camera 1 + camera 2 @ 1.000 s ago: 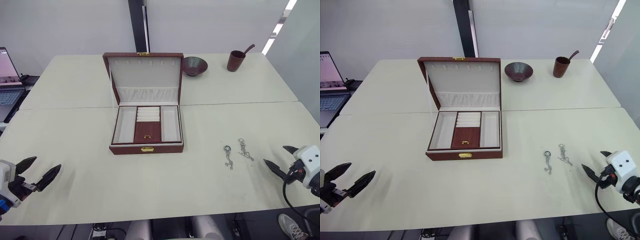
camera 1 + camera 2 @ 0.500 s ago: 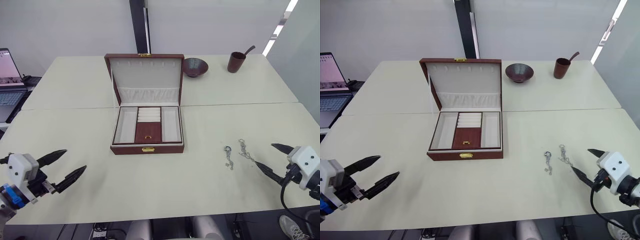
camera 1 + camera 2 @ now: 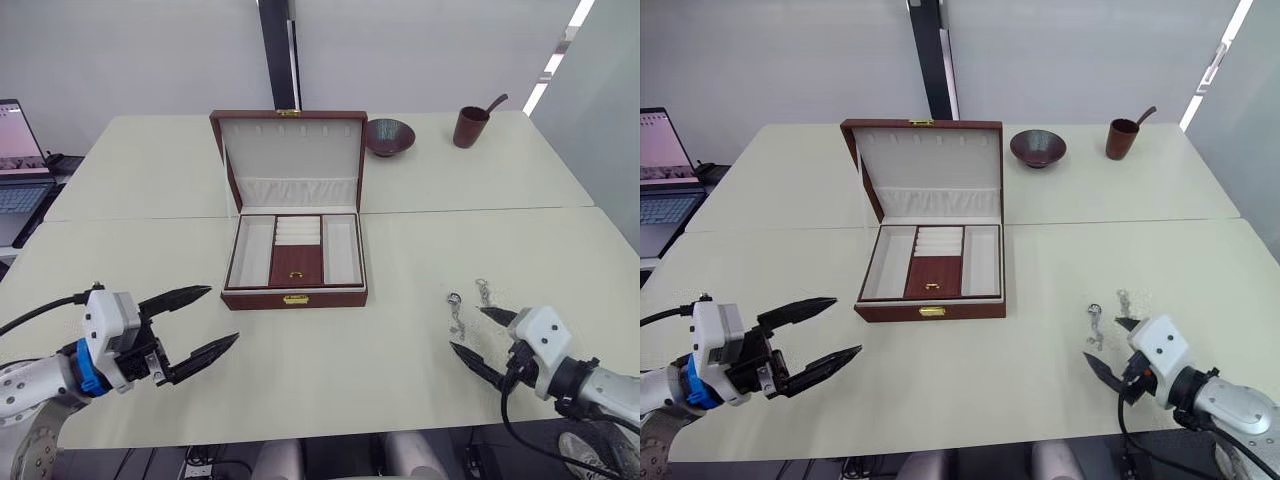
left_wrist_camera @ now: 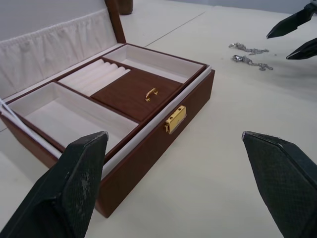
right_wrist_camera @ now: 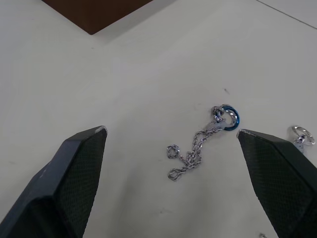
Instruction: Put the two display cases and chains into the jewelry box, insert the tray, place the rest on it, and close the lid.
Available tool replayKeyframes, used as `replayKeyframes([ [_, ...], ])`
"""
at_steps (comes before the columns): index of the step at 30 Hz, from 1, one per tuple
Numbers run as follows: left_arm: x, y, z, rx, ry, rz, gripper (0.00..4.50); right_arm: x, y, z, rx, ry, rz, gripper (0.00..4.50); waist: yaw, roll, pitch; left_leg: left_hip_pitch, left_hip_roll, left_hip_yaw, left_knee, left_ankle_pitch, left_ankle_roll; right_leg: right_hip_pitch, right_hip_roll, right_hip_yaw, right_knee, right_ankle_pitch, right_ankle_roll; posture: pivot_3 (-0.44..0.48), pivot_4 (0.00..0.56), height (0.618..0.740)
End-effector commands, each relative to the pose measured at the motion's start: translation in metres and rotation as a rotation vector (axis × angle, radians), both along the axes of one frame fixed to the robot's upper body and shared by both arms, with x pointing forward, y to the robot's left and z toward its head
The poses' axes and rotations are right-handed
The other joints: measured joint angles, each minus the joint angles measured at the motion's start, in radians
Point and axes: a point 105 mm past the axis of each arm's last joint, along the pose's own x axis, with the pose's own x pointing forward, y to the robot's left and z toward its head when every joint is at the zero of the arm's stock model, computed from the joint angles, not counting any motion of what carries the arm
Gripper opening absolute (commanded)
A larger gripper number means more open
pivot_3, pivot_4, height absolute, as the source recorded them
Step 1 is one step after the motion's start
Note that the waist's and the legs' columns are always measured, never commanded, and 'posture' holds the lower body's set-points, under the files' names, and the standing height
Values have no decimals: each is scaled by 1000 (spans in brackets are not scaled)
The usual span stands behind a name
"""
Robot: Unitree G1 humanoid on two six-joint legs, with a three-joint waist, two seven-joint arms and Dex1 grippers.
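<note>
Head views: the jewelry box (image 3: 294,297) sits mid-surface with its lid (image 3: 290,147) up and the tray (image 3: 296,250) already seated inside. Two chains with rings (image 3: 457,313) lie on the bare surface to the robot's right, so placing them and closing the lid appear to be what is left.

Left wrist view: the left gripper (image 4: 185,191) has its jaws spread wide and empty, facing the box's front clasp.

Right wrist view: the right gripper (image 5: 173,193) has its jaws released, hovering over one chain (image 5: 200,144), not touching it.
</note>
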Motion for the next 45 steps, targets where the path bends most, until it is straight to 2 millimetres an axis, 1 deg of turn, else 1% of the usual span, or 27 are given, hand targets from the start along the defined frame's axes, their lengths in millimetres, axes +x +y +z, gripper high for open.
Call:
replayKeyframes([
  [1,0,-10,7,1,-28,-41,4500,0,-3,5,-30,-42,-15,4472,0,0,0,0,0,0,0,0,0,0,0,0,0,0,0,0,150,740],
  [5,1,-16,8,-6,-30,-64,4500,-2,-10,4,-23,-45,-33,4472,0,0,0,0,0,0,0,0,0,0,0,0,0,0,0,0,150,740],
  [11,2,-17,6,-7,-31,-71,4500,2,-30,1,-43,-71,-84,4472,0,0,0,0,0,1,0,0,0,0,0,0,0,0,0,0,150,740],
  [14,3,-17,6,-8,-32,-68,4500,13,-43,2,-44,-97,-146,4472,0,0,0,0,0,1,0,0,0,0,1,0,0,0,0,0,150,740],
  [16,3,-18,5,-11,-33,-68,4500,28,-55,2,-20,-83,-220,4472,-2,0,0,0,0,1,0,0,0,0,1,0,0,0,0,0,150,740],
  [19,3,-19,5,-14,-30,-72,4500,47,-63,2,-7,-67,-265,4472,-2,0,0,1,0,1,0,0,0,0,1,1,1,0,0,0,150,740],
  [22,2,-19,4,-16,-24,-70,4500,61,-62,1,20,-32,-275,4472,0,0,0,0,0,1,0,0,0,0,1,0,1,-1,-1,0,150,740],
  [25,0,-19,4,-14,-19,-68,4500,76,-65,-2,27,-14,-328,4472,0,0,0,0,0,1,0,0,0,0,1,0,0,-1,-1,0,150,740],
  [29,0,-19,4,-14,-21,-66,4500,86,-63,-2,43,2,-362,4472,0,0,0,0,0,1,0,0,0,0,1,1,1,-1,-1,0,150,740],
  [32,-1,-18,4,-12,-21,-63,4500,87,-63,-5,52,36,-387,4472,0,0,0,0,0,0,0,0,0,0,1,0,1,-1,-1,0,150,740],
  [38,-1,-18,3,-10,-17,-59,4500,81,-60,-15,46,104,-416,4472,0,0,0,0,0,0,0,0,0,-1,1,1,1,-1,-1,0,150,740],
  [42,-1,-17,3,-10,-15,-56,4500,76,-53,-21,42,142,-408,4472,0,0,0,0,0,0,0,0,0,-1,1,1,1,-1,-1,0,150,740],
  [45,-1,-17,2,-9,-14,-52,4500,74,-48,-24,44,166,-410,3893,0,0,0,0,0,0,0,0,0,-1,1,0,1,-1,-1,0,150,740],
])
